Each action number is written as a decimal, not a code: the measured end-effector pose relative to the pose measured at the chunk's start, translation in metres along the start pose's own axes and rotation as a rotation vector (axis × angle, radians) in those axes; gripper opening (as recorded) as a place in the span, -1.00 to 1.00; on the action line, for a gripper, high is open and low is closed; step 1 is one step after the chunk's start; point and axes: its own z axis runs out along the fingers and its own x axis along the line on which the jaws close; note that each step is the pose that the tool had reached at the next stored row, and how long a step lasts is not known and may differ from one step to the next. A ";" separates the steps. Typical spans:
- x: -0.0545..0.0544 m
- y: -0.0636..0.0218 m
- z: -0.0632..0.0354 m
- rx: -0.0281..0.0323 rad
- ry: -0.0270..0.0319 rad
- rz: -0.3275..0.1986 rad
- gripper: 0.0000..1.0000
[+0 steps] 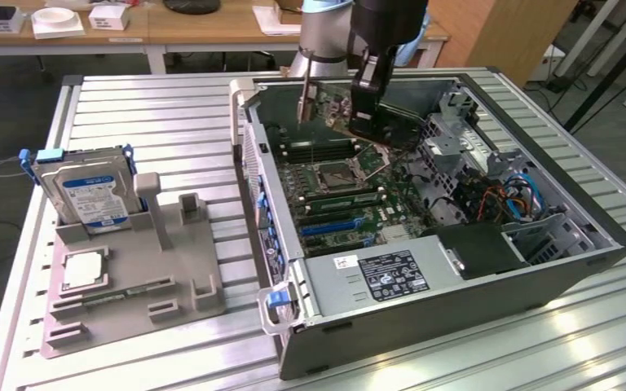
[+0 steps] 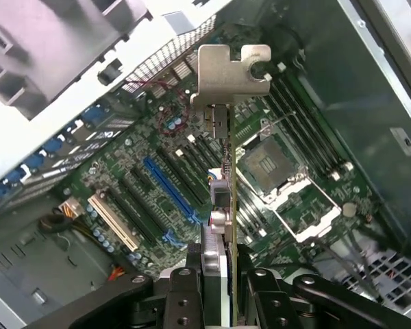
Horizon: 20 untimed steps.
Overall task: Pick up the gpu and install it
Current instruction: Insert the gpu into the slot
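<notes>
In the upper middle of the exterior view, the gripper (image 1: 370,122) has its fingers (image 2: 185,300) pinching the gpu (image 1: 332,114), which hangs on edge above the motherboard (image 1: 341,191) in the open computer case (image 1: 606,244) (presumably held so to meet a slot), not yet seated.

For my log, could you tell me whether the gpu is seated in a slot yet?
Not seated: the gripper holds the gpu clear above the motherboard.
</notes>
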 end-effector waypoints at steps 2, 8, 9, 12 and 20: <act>0.000 0.0000 0.0004 -0.0012 -0.0027 -0.036 -0.41; 0.000 0.0001 0.0016 -0.0047 -0.0108 -0.145 -0.41; 0.000 0.0001 0.0018 -0.0053 -0.0122 -0.163 -0.41; 0.000 0.0002 0.0025 -0.0071 -0.0162 -0.218 -0.41; 0.000 0.0004 0.0060 -0.0111 -0.0254 -0.342 -0.41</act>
